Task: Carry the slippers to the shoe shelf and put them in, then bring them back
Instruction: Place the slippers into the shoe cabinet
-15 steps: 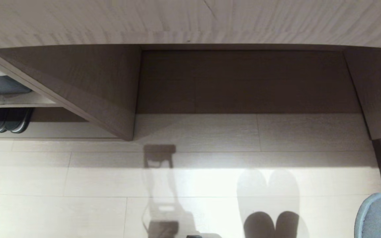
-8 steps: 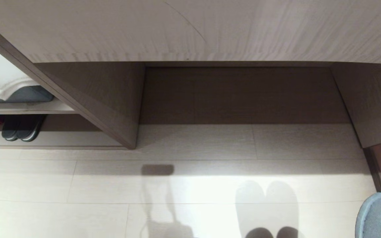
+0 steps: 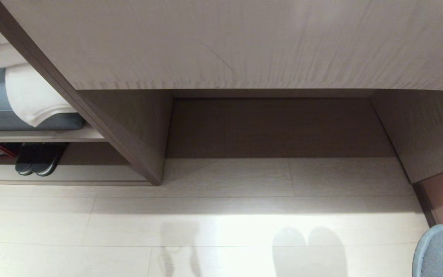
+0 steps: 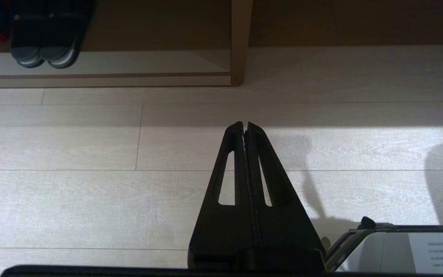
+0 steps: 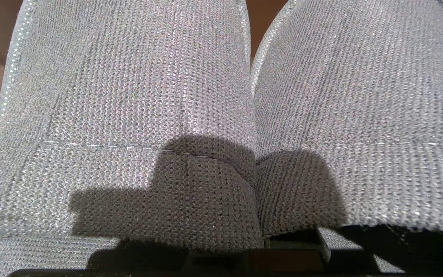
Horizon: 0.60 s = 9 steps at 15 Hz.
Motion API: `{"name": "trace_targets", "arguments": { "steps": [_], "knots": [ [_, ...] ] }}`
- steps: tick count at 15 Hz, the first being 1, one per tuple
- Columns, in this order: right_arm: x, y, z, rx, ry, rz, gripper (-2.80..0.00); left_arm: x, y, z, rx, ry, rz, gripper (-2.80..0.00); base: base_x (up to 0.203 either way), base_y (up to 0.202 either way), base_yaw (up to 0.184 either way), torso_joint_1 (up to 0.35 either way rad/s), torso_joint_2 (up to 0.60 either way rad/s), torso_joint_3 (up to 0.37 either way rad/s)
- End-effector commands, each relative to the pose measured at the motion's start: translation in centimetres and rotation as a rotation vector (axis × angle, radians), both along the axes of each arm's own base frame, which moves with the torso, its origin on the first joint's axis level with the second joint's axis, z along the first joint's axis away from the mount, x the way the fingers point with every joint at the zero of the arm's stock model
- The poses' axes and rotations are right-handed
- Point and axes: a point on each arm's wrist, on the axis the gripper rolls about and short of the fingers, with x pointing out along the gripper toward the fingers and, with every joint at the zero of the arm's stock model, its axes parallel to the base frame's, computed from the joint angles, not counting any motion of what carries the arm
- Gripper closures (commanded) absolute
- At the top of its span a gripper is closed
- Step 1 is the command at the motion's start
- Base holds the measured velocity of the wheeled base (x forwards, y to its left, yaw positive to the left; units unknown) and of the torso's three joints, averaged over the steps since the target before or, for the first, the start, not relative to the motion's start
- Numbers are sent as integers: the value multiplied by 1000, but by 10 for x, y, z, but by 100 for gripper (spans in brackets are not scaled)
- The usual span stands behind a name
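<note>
The slippers (image 3: 438,252) are mostly cut off at the head view's corner.

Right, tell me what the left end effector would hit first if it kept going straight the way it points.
The shut left end effector points over bare floor toward the upright divider of the shoe shelf. That panel's foot looks like the first contact, though depth is unclear.

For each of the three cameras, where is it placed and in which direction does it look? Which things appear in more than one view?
Head view: high on the robot, looking down at pale floor, desk underside and shoe shelf; no arm shows.
Left wrist view: behind the shut left gripper, facing floor and shelf.
Right wrist view: right behind the slippers, which fill the picture; the right gripper is hidden.
Shared: the striped dark pair in head and left wrist views; the slippers' edge in the head view.
</note>
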Motion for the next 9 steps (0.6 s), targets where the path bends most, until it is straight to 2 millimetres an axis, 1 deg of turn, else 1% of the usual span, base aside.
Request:
{"name": "trace_targets", "arguments": {
  "steps": [1,9],
  "knots": [
    [0,0,0,-1,1,2,0,0,0,0,-1,0,0,0,0,0,0,2,2,207],
    [0,0,0,-4,1,2,0,0,0,0,-1,0,0,0,0,0,0,2,1,202]
  ]
}}
